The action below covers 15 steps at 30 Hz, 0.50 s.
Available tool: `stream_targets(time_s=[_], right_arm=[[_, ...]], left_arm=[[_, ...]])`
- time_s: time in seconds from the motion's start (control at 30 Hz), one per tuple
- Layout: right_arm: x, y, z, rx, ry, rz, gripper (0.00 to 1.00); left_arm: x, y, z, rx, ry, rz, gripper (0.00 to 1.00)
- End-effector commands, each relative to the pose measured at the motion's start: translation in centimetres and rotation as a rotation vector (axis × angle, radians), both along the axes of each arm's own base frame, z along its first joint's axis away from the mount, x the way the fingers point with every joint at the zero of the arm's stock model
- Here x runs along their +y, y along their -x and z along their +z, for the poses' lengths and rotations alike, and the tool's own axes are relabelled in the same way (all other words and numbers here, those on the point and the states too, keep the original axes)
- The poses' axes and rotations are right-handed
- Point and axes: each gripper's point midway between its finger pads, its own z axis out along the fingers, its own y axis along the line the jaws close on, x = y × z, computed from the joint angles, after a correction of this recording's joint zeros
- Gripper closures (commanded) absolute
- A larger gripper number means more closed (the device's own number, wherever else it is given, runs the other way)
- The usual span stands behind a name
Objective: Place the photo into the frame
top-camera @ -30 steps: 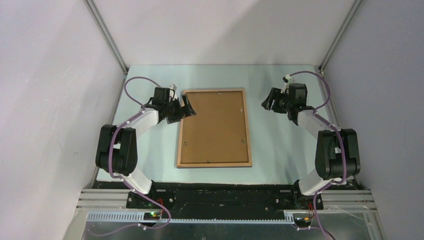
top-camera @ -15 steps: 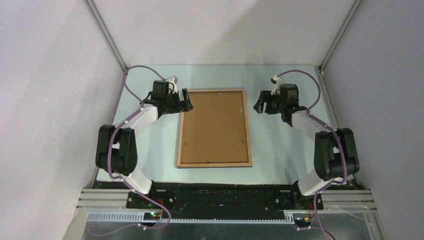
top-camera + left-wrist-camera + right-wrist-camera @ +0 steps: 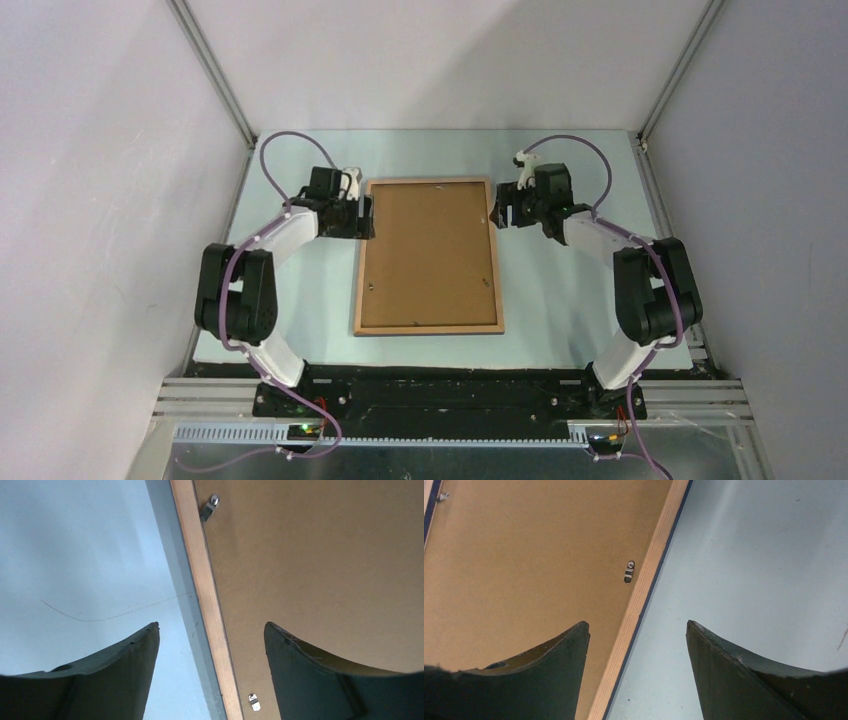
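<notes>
Here the frame (image 3: 428,329) lies flat at the middle of the surface (image 3: 560,290), wood-brown face up. Its long axis runs from the near edge toward the far edge, and a solid brown backing board (image 3: 430,255) fills its opening, with a small metal clip (image 3: 629,571) beside the right rail. The photo is nowhere in view; whether it sits under the board cannot be told. The left end effector (image 3: 362,212) hangs over the frame's left long rail close to its far corner. Its fingers (image 3: 100,680) are spread with the rail running between them, one over bare surface and one over the board. The right end effector (image 3: 500,208) mirrors it on the right rail, likewise spread and holding nothing. Both arms look equally near, so the coming move probably turns on each pair closing across its rail, at right angles to the long axis.
</notes>
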Motion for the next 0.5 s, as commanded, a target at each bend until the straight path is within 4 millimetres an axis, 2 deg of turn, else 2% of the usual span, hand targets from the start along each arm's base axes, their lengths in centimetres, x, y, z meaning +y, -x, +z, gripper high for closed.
stream_targets(time_s=[0.0, 0.13, 0.47], right_arm=[[0.7, -1.1, 0.9, -0.041, 0.024, 0.013, 0.25], [0.6, -0.8, 0.7, -0.028, 0.029, 0.014, 0.26], [1.5, -0.4, 1.4, -0.036, 0.022, 0.035, 0.26]], left_arm=[[-0.3, 0.3, -1.1, 0.059, -0.02, -0.063, 0.21], [-0.6, 0.5, -2.3, 0.11, -0.009, -0.07, 0.33], [-0.8, 0.9, -3.8, 0.159, -0.002, -0.082, 0.54]])
